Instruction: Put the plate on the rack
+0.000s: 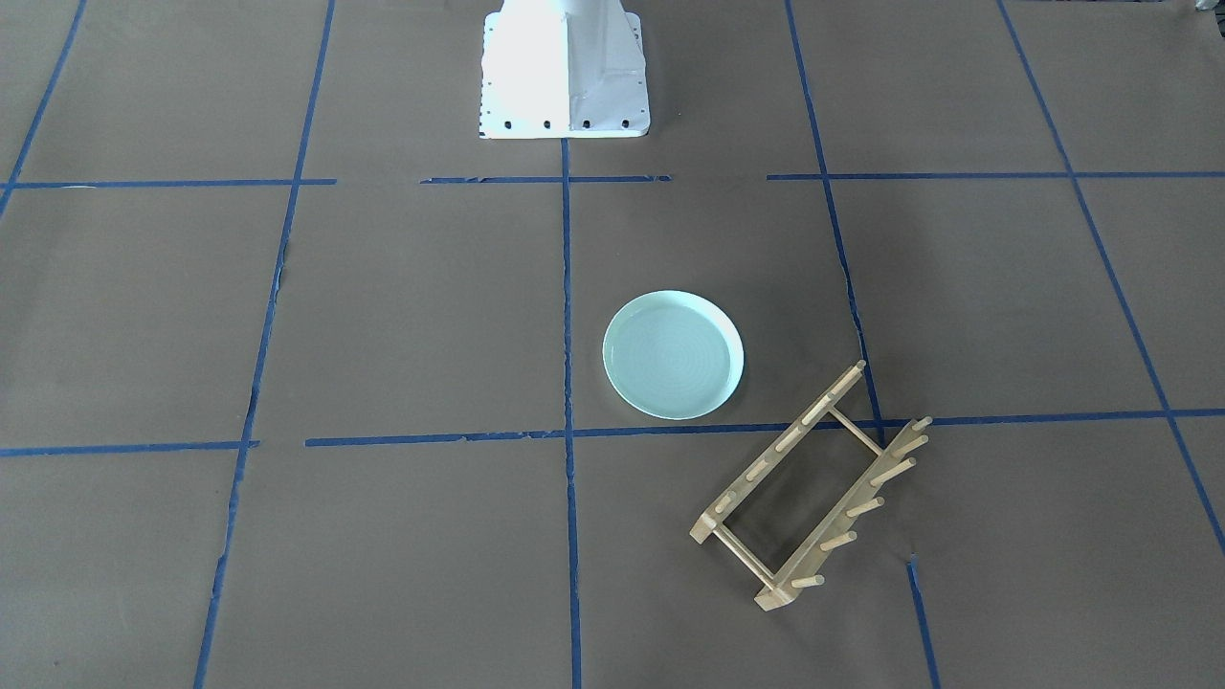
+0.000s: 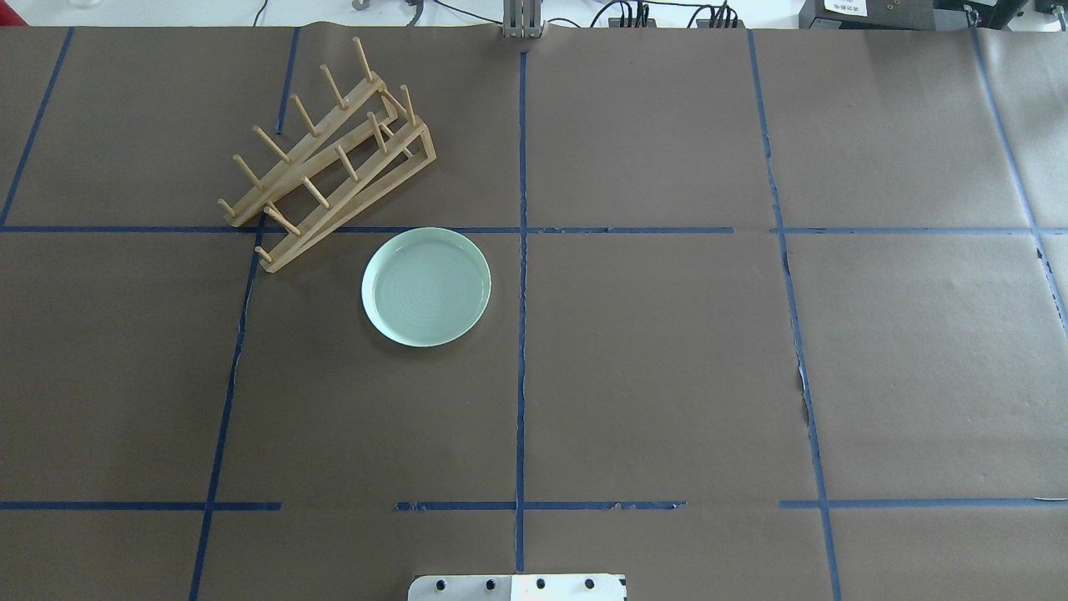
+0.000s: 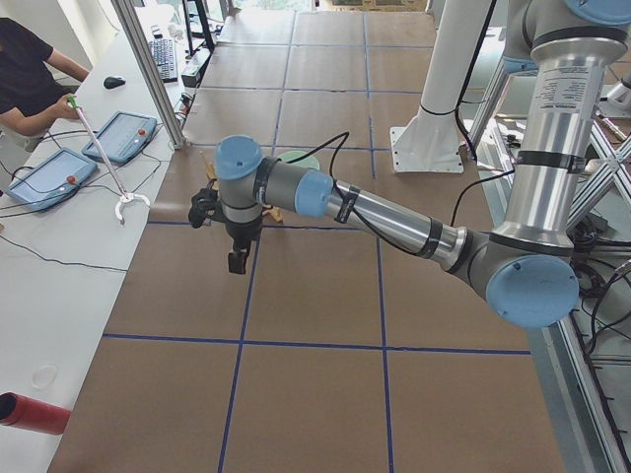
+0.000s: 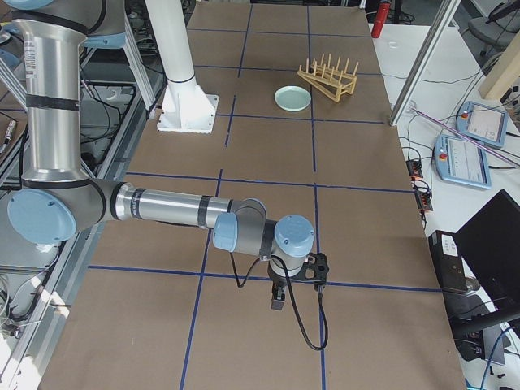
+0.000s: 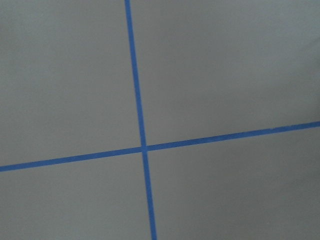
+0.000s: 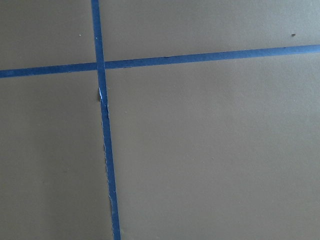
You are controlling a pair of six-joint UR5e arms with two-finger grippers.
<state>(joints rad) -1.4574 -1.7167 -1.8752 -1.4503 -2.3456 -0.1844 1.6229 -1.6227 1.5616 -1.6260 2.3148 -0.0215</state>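
Mint-green and flat on the brown tabletop (image 2: 667,376), the plate (image 2: 426,287) lies rim-up just beside the long side of the rack (image 1: 785,445) without touching it. The wooden rack stands at a slant to the blue tape (image 5: 145,148) grid, and none of its peg slots holds anything. By that layout I judge that nothing of the task is done: the plate has yet to be gripped, lifted, turned on edge and slid between the pegs. The left arm reaches out nearly level over the tabletop, its wrist bent so the left claw (image 3: 238,261) hangs pointing down, short of the plate. The right claw (image 4: 278,299) hangs the same way, well apart from both things. Each wrist camera shows only bare paper and tape, so I cannot tell how far either claw is open, but both are holding nothing.
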